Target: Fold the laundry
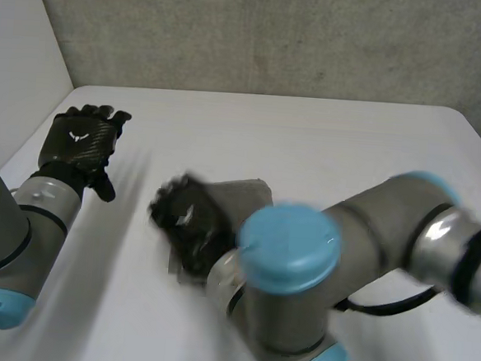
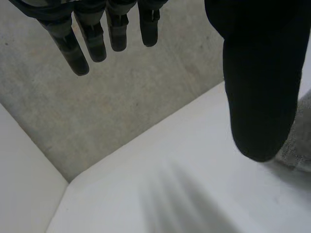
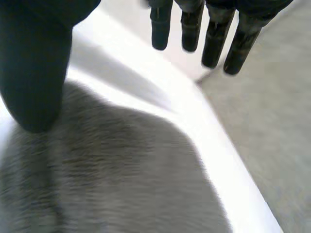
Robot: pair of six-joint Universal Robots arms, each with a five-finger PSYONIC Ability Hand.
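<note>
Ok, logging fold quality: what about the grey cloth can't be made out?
Head view: the right hand and arm cover much of the grey cloth, hiding its folds.
Right wrist view: cloth runs off the edges.
Left wrist view: most of it is out of frame past the right edge.

The table (image 1: 325,145) is smooth, matt white, and the wall (image 1: 275,34) behind it looks rough and grainy, like bare concrete. The grey cloth (image 3: 126,174) is soft and matt with a fine ribbed weave, while the left hand (image 1: 82,140) and the right hand (image 1: 190,218) are matt black. The right arm (image 1: 387,215) looks like dull grey metal, and its light-blue cap (image 1: 290,242) is smooth plastic with a faint sheen.
</note>
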